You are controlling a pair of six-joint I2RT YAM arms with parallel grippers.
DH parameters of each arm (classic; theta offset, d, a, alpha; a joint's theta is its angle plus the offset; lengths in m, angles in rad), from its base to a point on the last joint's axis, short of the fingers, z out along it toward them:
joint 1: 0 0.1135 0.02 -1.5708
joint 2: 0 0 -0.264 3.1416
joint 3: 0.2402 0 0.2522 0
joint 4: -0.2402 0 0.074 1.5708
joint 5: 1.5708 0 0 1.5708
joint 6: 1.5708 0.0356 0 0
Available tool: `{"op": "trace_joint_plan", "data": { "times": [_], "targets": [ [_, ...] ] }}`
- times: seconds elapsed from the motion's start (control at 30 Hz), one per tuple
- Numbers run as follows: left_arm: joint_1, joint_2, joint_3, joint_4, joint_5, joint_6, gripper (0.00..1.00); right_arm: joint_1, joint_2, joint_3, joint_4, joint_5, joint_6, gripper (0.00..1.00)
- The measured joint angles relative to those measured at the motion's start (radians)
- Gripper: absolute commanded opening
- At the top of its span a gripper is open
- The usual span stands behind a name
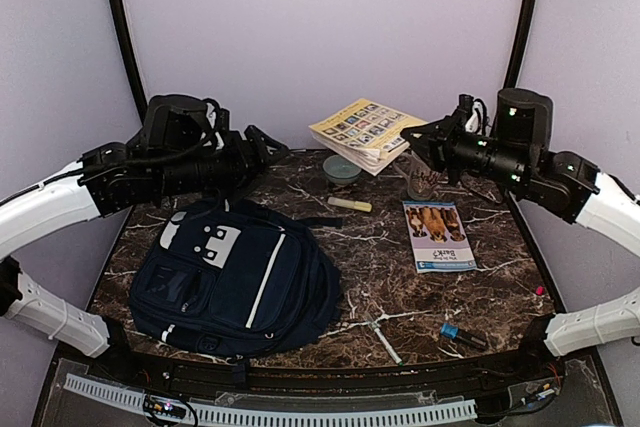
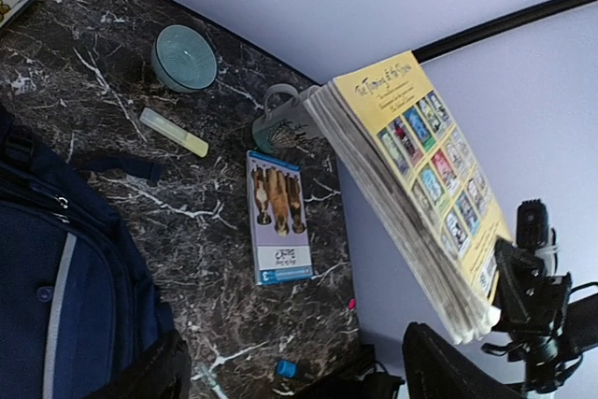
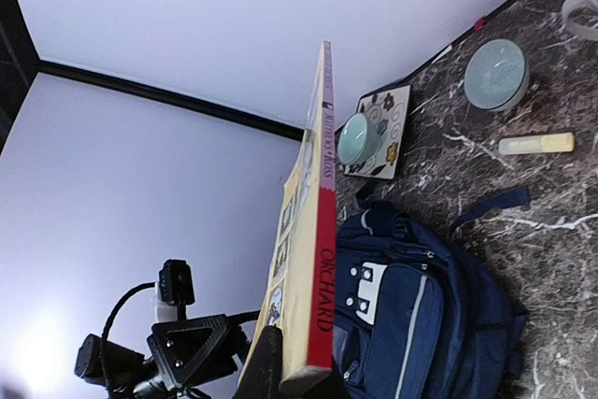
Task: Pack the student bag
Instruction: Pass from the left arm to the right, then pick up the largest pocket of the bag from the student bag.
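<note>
The student bag (image 1: 235,277), navy with white stripes and a white patch, lies flat and closed at the table's left front. It also shows in the left wrist view (image 2: 56,277) and the right wrist view (image 3: 430,315). My right gripper (image 1: 412,137) is shut on the corner of a thick yellow book (image 1: 365,132) with a red spine (image 3: 322,259), held in the air over the back of the table. My left gripper (image 1: 268,145) is open and empty, raised behind the bag and facing the book (image 2: 420,184).
On the table are a teal bowl (image 1: 342,169), a yellow highlighter (image 1: 350,204), a grey mug (image 1: 422,184), a dog booklet (image 1: 437,234), a white pen (image 1: 383,339) and a blue-capped marker (image 1: 462,335). A floral pad (image 3: 383,128) bearing a second bowl sits at the back left.
</note>
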Motion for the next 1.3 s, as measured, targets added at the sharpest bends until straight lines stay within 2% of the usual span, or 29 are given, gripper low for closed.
{"op": "trace_joint_plan", "data": {
  "times": [0.07,0.33,0.57,0.97,1.3],
  "targets": [
    [0.000,0.016,0.033,-0.066,0.006,0.048,0.80,-0.003,-0.017,0.019,-0.055,0.034,-0.028,0.00],
    [0.000,0.142,0.104,-0.310,0.096,0.252,0.64,-0.007,-0.083,0.021,-0.227,0.125,-0.109,0.00],
    [-0.051,0.360,0.234,-0.467,0.161,0.376,0.43,-0.007,-0.127,-0.003,-0.338,0.177,-0.137,0.00],
    [-0.087,0.579,0.321,-0.572,0.204,0.409,0.33,-0.007,-0.217,-0.045,-0.411,0.232,-0.132,0.00],
    [-0.086,0.627,0.325,-0.590,0.230,0.393,0.31,-0.007,-0.214,-0.064,-0.443,0.237,-0.126,0.00]
  ]
}}
